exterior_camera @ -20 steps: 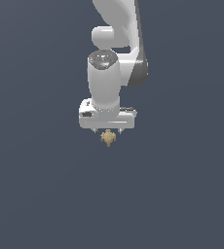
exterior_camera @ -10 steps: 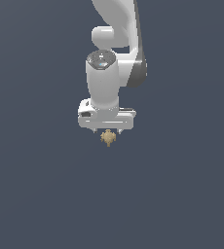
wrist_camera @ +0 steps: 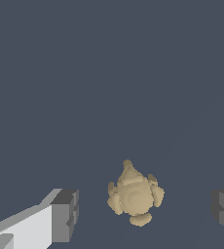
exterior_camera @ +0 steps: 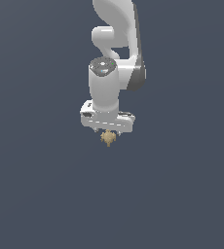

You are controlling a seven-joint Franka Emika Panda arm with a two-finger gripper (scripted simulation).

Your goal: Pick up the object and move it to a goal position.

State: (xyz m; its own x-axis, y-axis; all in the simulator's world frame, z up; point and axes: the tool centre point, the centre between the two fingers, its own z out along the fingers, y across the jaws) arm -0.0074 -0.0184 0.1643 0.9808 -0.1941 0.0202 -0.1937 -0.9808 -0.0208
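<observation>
White Panda arm's gripper (exterior_camera: 107, 132) points straight down over a plain dark grey-blue floor (exterior_camera: 36, 194); no edges or corners of that surface in frame, so no way to place things against them. Small tan, lumpy object with stubby knobs (exterior_camera: 108, 139) shows just under the white gripper body in the exterior view. Fingertips just show there below the hand housing.

Wrist view: jaws spread wide, object (wrist_camera: 135, 195) sits in the gap between them, clear space on both sides, touching neither pad. One grey fingertip (wrist_camera: 65, 215) is mostly visible on its white finger, the other is cut off by the frame edge. Object probably rests on the floor; no shadow or contact line to confirm, can't tell height.
</observation>
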